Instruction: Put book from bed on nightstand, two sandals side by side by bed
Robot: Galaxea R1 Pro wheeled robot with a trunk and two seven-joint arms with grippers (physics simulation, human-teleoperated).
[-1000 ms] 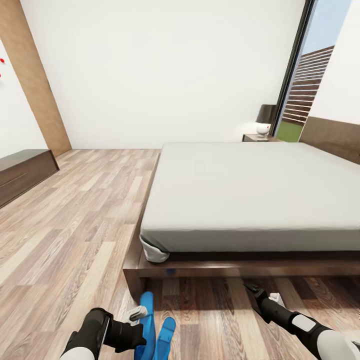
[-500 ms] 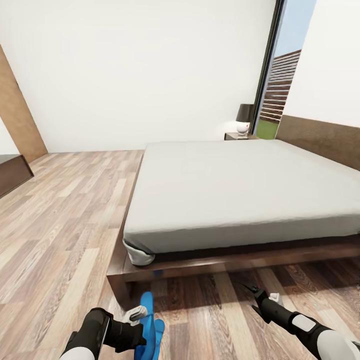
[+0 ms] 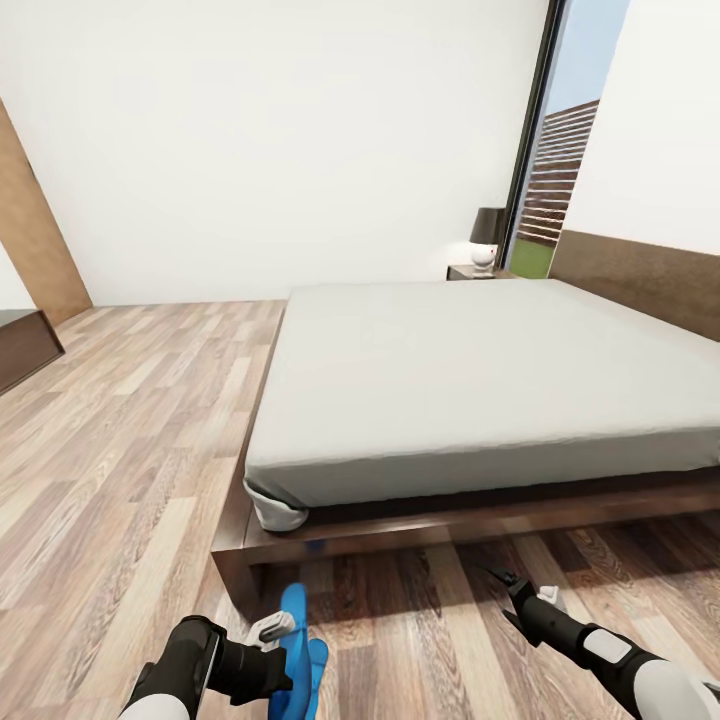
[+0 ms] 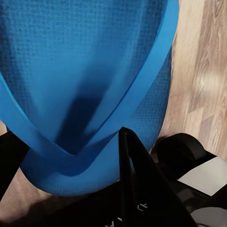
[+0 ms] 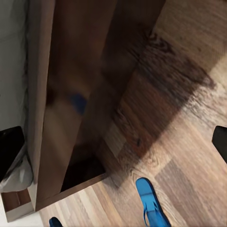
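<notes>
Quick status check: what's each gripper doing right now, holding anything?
Left gripper: shut on a blue sandal, held upright just above the floor.
Right gripper: holding nothing, fingers set wide apart in its wrist view, so open.

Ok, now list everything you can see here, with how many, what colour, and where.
Bed: one, dark brown frame, ahead of the robot.
Mattress: one, pale grey, on the bed.
Headboard: one, brown, at the bed's right end.
Nightstand: one, dark brown, beyond the bed by the window.
Lamp: one, dark shade on a white base, on the nightstand.
Dresser: one, dark brown, at the far left.
Held sandal: one, bright blue, upright in the left tool.
Second sandal: one, bright blue, low beside the held one.
Floor: wood planks, brown-grey.
Left tool: black, closed on the held sandal.
Right tool: black, open, over the floor near the bed frame.
</notes>
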